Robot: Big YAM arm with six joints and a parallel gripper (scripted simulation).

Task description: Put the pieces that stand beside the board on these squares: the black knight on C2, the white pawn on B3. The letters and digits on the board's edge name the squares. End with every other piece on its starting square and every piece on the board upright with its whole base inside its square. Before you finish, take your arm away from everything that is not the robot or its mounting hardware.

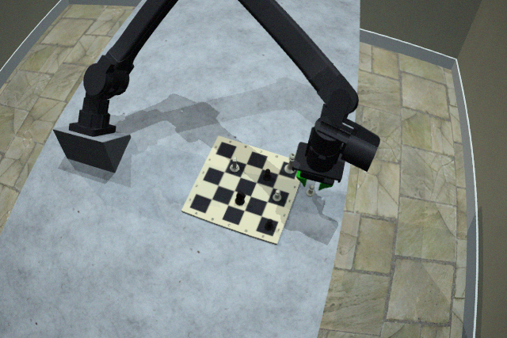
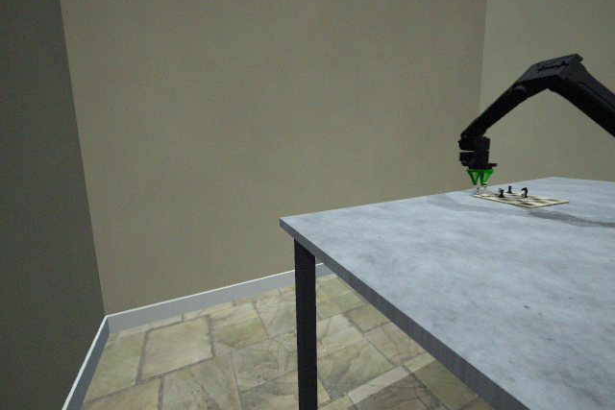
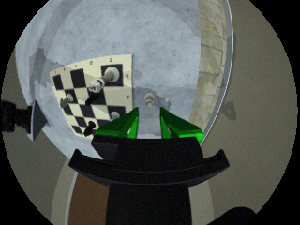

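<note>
The white pawn point(image 1: 310, 189) point(image 3: 150, 97) stands upright on the table just off the board's right edge. My gripper point(image 1: 314, 184) point(image 2: 479, 178) point(image 3: 149, 111) hangs right above the pawn, with its green fingers part open on either side of it and not touching it. The chessboard point(image 1: 196, 186) point(image 3: 126, 63) lies left of the gripper. The black knight point(image 1: 240, 197) stands upright on a light square in the board's second row from the near edge. I cannot read the square labels.
Other pieces stand on the board: white ones point(image 1: 234, 165) point(image 1: 291, 164) point(image 1: 277, 195) and black ones point(image 1: 267, 173) point(image 1: 268, 224). The tall white piece on the corner square stands close beside the gripper body. The table's right edge point(image 1: 341, 211) is near the pawn.
</note>
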